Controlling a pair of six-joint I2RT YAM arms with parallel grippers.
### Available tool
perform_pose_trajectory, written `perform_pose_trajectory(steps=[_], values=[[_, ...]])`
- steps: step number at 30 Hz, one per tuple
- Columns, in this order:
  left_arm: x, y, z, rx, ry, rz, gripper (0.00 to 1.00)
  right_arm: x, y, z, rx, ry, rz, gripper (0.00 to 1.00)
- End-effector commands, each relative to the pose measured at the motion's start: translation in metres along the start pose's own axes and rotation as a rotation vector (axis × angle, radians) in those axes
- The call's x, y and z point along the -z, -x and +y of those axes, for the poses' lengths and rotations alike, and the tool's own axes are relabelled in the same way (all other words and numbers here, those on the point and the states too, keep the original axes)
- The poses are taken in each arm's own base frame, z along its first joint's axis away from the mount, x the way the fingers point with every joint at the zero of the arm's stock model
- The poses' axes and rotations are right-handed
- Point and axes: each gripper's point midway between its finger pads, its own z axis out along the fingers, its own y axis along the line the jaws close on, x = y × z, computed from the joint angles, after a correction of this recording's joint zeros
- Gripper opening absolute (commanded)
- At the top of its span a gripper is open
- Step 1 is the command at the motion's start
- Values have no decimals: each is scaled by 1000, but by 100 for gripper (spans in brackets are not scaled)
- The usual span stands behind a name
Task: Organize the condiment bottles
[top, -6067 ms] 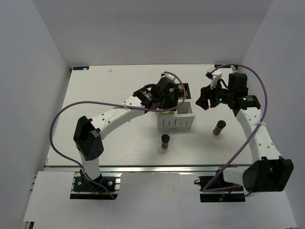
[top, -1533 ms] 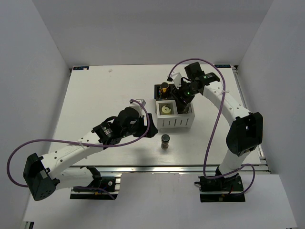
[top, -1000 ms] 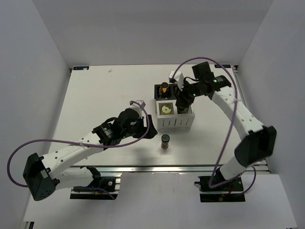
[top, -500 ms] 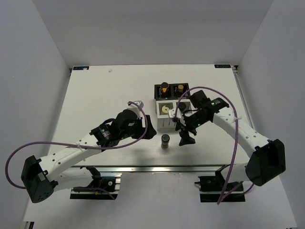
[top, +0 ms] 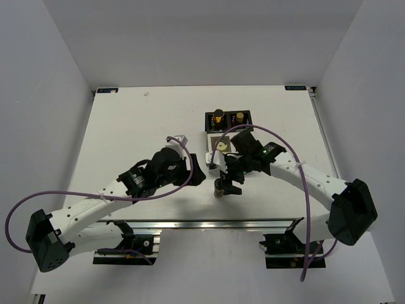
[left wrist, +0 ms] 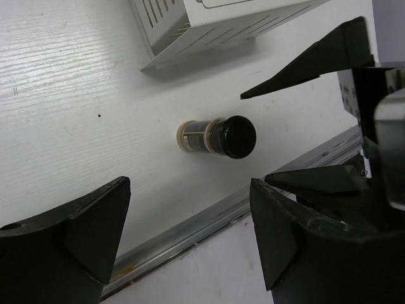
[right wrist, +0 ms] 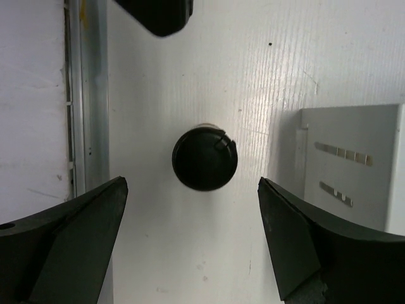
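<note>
Near the table's (top: 126, 139) front edge, just before box (left wrist: 209, 19): one short brown jar (top: 219, 187), upright. Right wrist view: black cap (right wrist: 205, 159) only. Left wrist view: pale label band (left wrist: 188, 136), writing illegible. Right gripper (right wrist: 192, 190) over jar, left gripper (left wrist: 188, 190) beside; both spread wide, neither touching.

black-capped brown jar (left wrist: 217, 137), white slotted box (left wrist: 190, 25)

Left gripper (left wrist: 188, 209) fingers black, spread wide along bottom edge, nothing between them. Beyond gap, short brown jar (left wrist: 218, 136) on white table (left wrist: 76, 95), dark cap toward camera, touched by nothing. White slotted box (left wrist: 215, 19) at top, apart from jar. Right gripper (left wrist: 261, 138) enters from right, fingers parted, tips beside cap. Metal rail (left wrist: 190, 231) along table edge
</note>
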Motion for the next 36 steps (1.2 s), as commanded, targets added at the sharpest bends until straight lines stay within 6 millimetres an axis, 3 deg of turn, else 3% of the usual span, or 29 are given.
perform_pose_trajectory(steps=[1,6,16,26,32,33,34,36], values=[[7,7,-1,13,-8,-36,86,-10,11,-10,-5,-48,-12,89],[7,4,2,19,0,-31,86,-22,11,-11,-30,-48,-1,88],[13,-6,19,57,48,-40,86,-33,6,-3,-37,-1,11,68],[12,-16,31,75,76,-38,85,-29,7,1,-14,-1,2,50],[13,-17,34,79,79,-45,85,-21,9,7,-9,3,-9,28],[13,-17,34,79,81,-47,85,-19,11,8,-8,2,-15,7],[13,-17,34,79,82,-46,85,-16,13,8,-10,-5,-19,0],[14,-17,34,79,82,-46,85,-7,21,8,1,-19,-34,0]])
